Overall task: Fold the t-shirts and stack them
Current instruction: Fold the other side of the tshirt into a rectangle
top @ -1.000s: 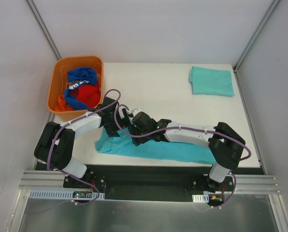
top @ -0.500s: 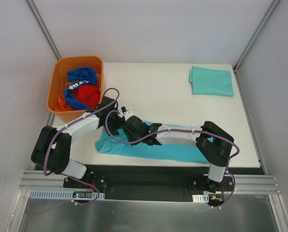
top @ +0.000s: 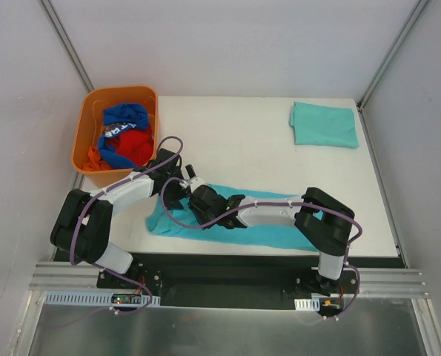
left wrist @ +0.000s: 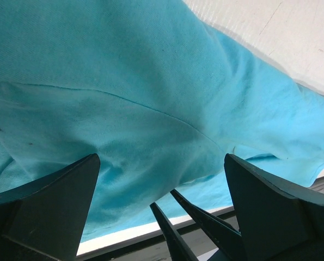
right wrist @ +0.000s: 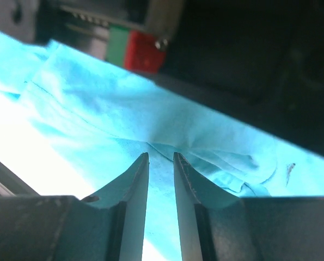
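Two t-shirts are on the white table (top: 242,148). One, the folded t-shirt (top: 324,124), sits in the far right corner, well apart from both arms. The other, the turquoise t-shirt (top: 250,237), lies stretched out along the near edge, partly under the right arm.

The left gripper (left wrist: 160,163) hangs just over the left end of this shirt. Its fingers (left wrist: 53,212) are spread wide and hold nothing. The right gripper (right wrist: 160,157) reaches across to the same end, close beside the left one. Its two fingers (right wrist: 132,185) are almost together just over the turquoise cloth, holding nothing, and wrinkles run out from the tips.

An orange bin (top: 85,137) stands at the far left corner. Inside it is a heap with a blue garment (top: 124,115) with white letters and a red garment (top: 135,144).
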